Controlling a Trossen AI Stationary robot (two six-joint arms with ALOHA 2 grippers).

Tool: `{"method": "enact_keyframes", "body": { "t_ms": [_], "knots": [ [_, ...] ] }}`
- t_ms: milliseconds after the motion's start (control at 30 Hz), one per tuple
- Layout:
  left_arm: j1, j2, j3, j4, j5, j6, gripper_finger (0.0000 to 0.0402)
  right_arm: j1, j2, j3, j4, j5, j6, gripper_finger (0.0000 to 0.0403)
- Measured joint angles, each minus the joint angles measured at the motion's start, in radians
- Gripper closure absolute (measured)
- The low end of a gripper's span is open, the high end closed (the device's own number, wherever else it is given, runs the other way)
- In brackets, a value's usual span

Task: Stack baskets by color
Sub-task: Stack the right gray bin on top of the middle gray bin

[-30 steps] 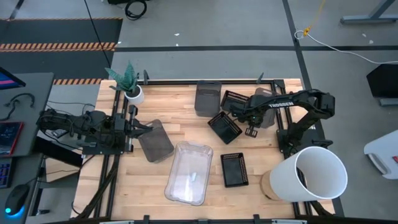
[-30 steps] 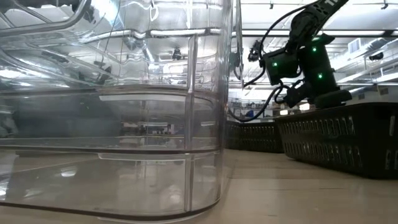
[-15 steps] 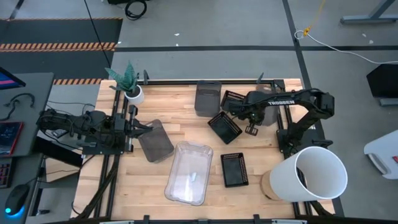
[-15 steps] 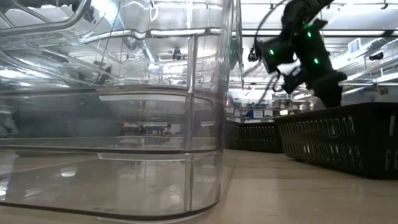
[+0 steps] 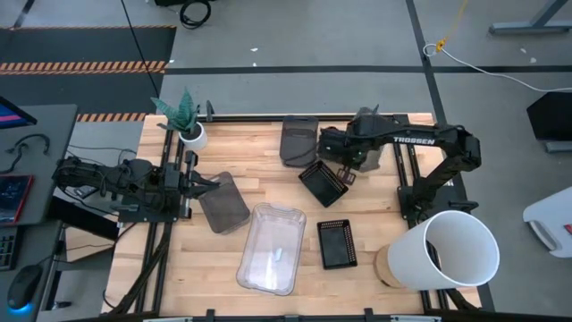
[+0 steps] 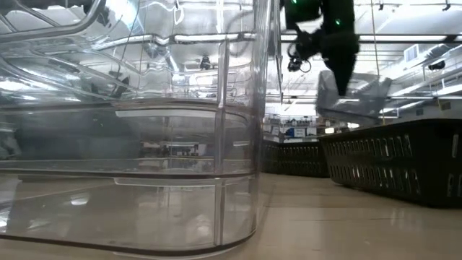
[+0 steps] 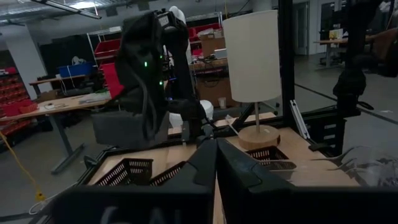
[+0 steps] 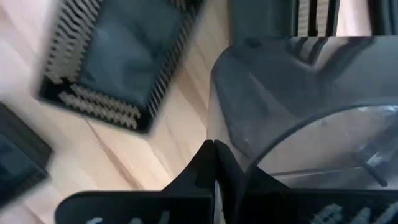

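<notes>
My right gripper (image 5: pixel 347 156) is shut on the rim of a smoky grey basket (image 5: pixel 368 134), which hangs tilted in the air (image 6: pixel 354 97) at the back of the table. In the right wrist view its fingers (image 8: pixel 213 146) pinch that rim (image 8: pixel 298 112). Another grey basket (image 5: pixel 299 140) stands just to its left. Two black slatted baskets lie below and in front (image 5: pixel 323 183) (image 5: pixel 337 243), with one more (image 5: pixel 336 140) partly under the arm. A clear basket (image 5: pixel 271 248) lies front centre. My left gripper (image 5: pixel 211 185) is shut beside a third grey basket (image 5: pixel 224 203).
A big white lamp stands at the front right corner. A small white plant pot (image 5: pixel 190 134) stands at the back left. Black frame rails (image 5: pixel 170 224) run along the table's left and right sides.
The right arm has lifted its grey basket off the table and swung it back and to the left, towards the other grey basket. The left arm has not moved.
</notes>
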Motion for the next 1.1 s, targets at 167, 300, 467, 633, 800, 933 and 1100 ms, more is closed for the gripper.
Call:
{"method": "enact_keyframes", "body": {
  "t_ms": [167, 300, 467, 633, 800, 933, 1100],
  "knots": [
    [0.0, 0.0, 0.0, 0.0, 0.0, 0.001, 0.0391, 0.031, 0.0, 0.033, 0.119, 0.025, -0.048, 0.0397],
    [0.0, 0.0, 0.0, 0.0, 0.0, 0.001, 0.0386, 0.046, 0.001, 0.033, 0.217, 0.019, -0.079, 0.0398],
    [0.0, 0.0, 0.0, 0.001, 0.0, 0.013, 0.038, 0.054, 0.001, 0.033, 0.344, -0.009, -0.123, 0.0398],
    [0.0, 0.0, 0.0, 0.002, 0.0, 0.014, 0.0384, 0.038, 0.001, 0.033, 0.41, -0.012, -0.157, 0.0398],
    [0.0, 0.0, 0.0, 0.002, 0.0, 0.017, 0.0389, 0.021, 0.001, 0.033, 0.483, -0.012, -0.183, 0.0398],
    [0.0, 0.0, 0.0, 0.002, -0.001, 0.017, 0.0383, 0.019, 0.001, 0.033, 0.583, -0.013, -0.235, 0.0398],
    [0.0, 0.0, 0.0, 0.002, -0.001, 0.017, 0.0385, 0.013, 0.001, 0.033, 0.682, -0.013, -0.322, 0.0398]
  ]
}}
